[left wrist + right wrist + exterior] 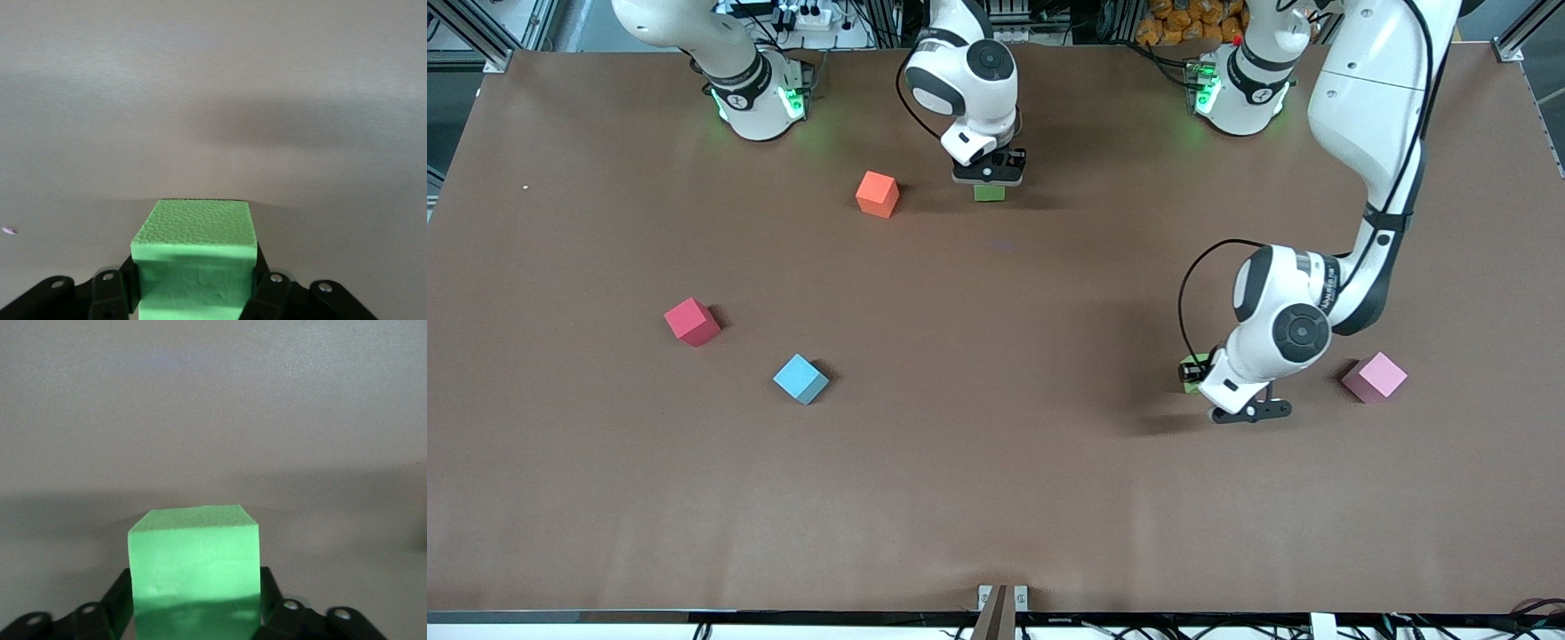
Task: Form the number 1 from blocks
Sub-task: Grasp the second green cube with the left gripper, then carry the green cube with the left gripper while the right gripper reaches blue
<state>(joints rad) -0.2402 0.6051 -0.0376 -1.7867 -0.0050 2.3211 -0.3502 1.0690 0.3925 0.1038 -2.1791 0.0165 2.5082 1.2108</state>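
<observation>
My left gripper (1199, 373) jaws clamping one green block (194, 257) near pink block (1375, 377), right gripper (989, 182) jaws releasing other green block (194, 573) beside orange block (877, 194), both low at tabletop (996, 489).

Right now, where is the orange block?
In the front view the orange block sits on the table near the right arm's base, beside the right gripper, which is letting go of a green block.

A brown table (996, 498) is filling the scene under even light, soft shadows lying on it. Metal framing (480, 36), cables and a power strip (805, 16) are lining its robot-side edge.
</observation>
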